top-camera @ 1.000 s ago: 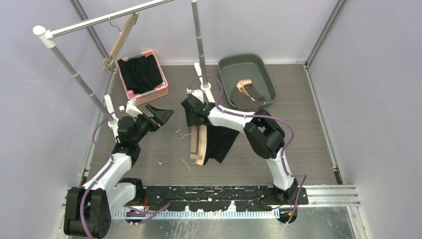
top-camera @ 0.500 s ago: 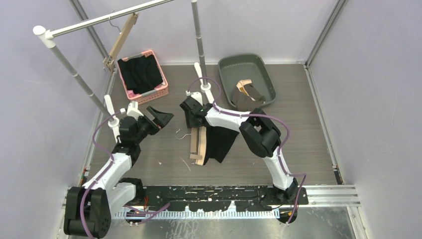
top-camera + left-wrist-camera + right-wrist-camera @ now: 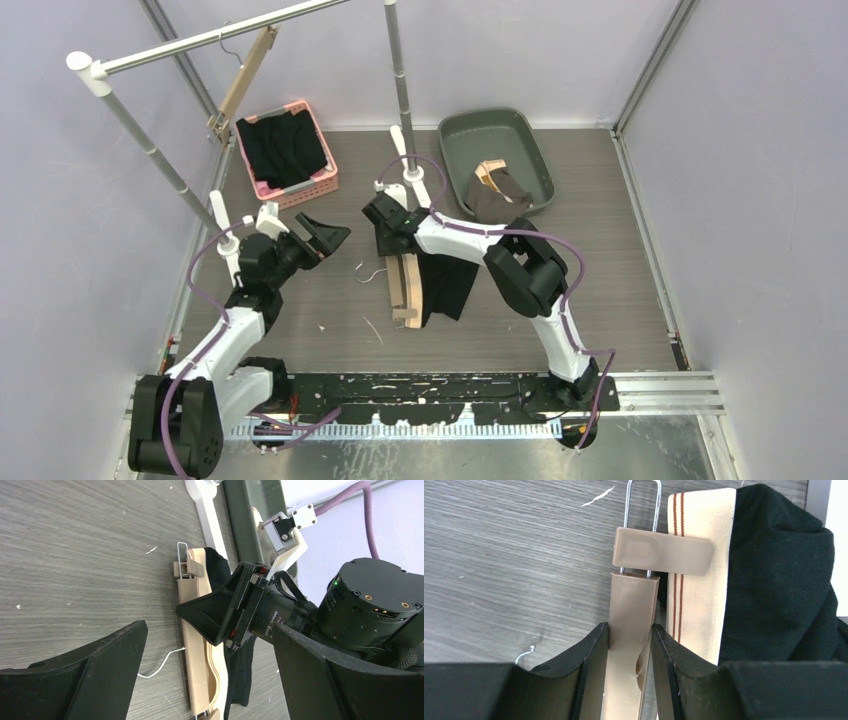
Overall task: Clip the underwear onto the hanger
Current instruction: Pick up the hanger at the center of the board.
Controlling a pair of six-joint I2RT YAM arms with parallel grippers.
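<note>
A tan wooden clip hanger [image 3: 405,290] lies on the table mid-scene, its wire hook [image 3: 367,270] pointing left. Black underwear [image 3: 450,285] with a beige striped waistband [image 3: 696,570] lies along its right side, held at one end by a hanger clip [image 3: 659,554]. My right gripper [image 3: 388,232] is shut on the hanger's bar [image 3: 629,625] near that clip. My left gripper [image 3: 325,230] is open and empty, raised to the left of the hanger. In the left wrist view the hanger [image 3: 200,655] and the right gripper [image 3: 225,615] lie between its fingers.
A pink basket [image 3: 285,155] of dark clothes stands back left. A grey tub [image 3: 495,165] holding a loose garment is back right. A garment rail [image 3: 200,40] with a hung wooden hanger [image 3: 240,85] spans the back, and its post [image 3: 400,90] stands just behind my right gripper.
The hanger and underwear have swung slightly, their near end shifting right and straightening. My right gripper stays on the bar. My left arm has hardly moved.
</note>
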